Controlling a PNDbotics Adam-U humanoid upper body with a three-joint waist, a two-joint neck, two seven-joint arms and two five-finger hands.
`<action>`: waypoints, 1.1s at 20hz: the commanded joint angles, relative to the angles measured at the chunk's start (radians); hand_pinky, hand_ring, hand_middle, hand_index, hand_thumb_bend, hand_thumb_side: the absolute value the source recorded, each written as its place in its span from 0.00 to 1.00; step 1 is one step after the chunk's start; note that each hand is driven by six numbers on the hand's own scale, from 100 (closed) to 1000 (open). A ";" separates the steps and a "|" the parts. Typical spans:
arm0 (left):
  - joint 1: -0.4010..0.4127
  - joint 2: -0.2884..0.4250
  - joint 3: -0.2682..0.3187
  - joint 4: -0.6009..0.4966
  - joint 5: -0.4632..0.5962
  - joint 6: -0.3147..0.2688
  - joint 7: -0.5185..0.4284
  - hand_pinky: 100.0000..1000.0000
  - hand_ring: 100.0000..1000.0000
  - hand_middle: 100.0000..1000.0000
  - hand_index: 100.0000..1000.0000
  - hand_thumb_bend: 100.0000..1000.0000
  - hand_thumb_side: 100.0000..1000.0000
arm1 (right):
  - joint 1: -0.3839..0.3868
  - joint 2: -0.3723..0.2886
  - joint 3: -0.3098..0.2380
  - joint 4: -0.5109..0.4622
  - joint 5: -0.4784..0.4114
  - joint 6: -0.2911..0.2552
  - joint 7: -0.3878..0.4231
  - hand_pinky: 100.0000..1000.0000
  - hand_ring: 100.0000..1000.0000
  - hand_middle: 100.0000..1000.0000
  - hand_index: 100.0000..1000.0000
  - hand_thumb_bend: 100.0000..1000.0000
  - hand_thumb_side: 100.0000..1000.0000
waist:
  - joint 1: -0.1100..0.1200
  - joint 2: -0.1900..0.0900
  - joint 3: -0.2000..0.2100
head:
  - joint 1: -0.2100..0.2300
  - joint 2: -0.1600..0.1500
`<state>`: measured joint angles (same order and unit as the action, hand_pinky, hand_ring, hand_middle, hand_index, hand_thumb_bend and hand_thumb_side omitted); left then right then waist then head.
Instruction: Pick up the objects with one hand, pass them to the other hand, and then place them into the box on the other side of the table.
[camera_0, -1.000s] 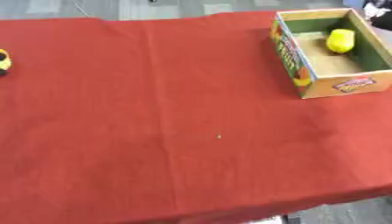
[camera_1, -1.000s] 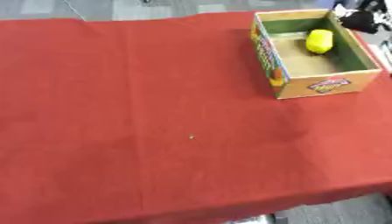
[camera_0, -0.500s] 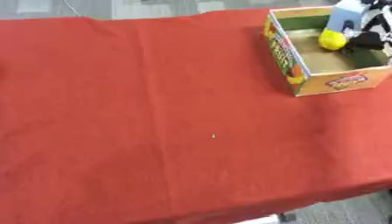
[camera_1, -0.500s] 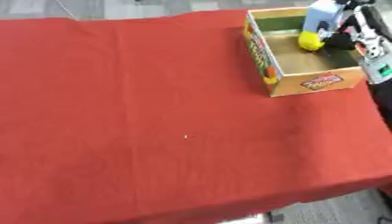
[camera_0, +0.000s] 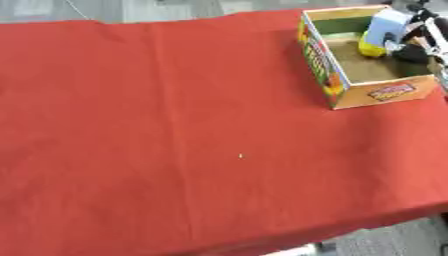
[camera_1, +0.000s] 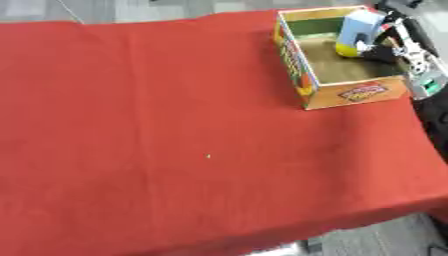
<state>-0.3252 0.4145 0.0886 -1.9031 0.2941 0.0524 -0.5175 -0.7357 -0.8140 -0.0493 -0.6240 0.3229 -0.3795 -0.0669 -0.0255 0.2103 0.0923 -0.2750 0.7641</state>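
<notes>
A cardboard box (camera_1: 354, 95) with a colourful printed outside stands open at the far right of the red table (camera_1: 175, 125). A yellow object (camera_1: 346, 48) lies inside it near the back wall. My right hand (camera_1: 395, 44) reaches in from the right over the box's far corner, its fingers letting go of a light blue block (camera_1: 356, 26) above the yellow object. The block's lower end is down among the box walls; whether it touches the floor of the box I cannot tell. My left hand shows in neither view.
A tiny pale speck (camera_1: 208, 156) lies mid-cloth. The table's front edge runs along the bottom, with grey floor (camera_1: 385, 235) beyond the lower right corner. My right forearm (camera_1: 424, 82) hangs past the table's right edge beside the box.
The camera has shifted, so the box sits further left. My right hand has come in from the right with the light blue block and now lets go of it in the box.
</notes>
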 joint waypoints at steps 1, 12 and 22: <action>-0.012 0.009 0.005 -0.015 -0.003 -0.001 -0.003 0.71 0.75 0.70 0.89 0.23 0.83 | -0.004 -0.052 -0.008 -0.021 -0.024 -0.030 0.036 0.88 0.75 0.87 1.00 0.00 0.21 | -0.011 -0.002 0.000 | -0.003 0.004; -0.007 0.008 0.008 -0.007 -0.011 0.002 -0.006 0.71 0.74 0.70 0.89 0.24 0.83 | 0.015 -0.097 -0.017 -0.160 0.101 -0.020 0.137 0.94 0.86 0.96 1.00 0.00 0.11 | -0.020 -0.004 -0.003 | 0.002 0.006; 0.000 0.008 0.011 0.001 -0.021 0.007 -0.008 0.71 0.74 0.69 0.89 0.24 0.83 | 0.035 -0.151 -0.005 -0.367 0.343 -0.003 0.161 0.98 0.98 1.00 1.00 0.00 0.20 | -0.030 -0.009 -0.011 | 0.012 0.006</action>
<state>-0.3178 0.4113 0.0893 -1.8948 0.2751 0.0584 -0.5233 -0.6913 -0.9045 -0.0506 -0.9514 0.6344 -0.3827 0.0893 -0.0442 0.2103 0.0821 -0.2648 0.7666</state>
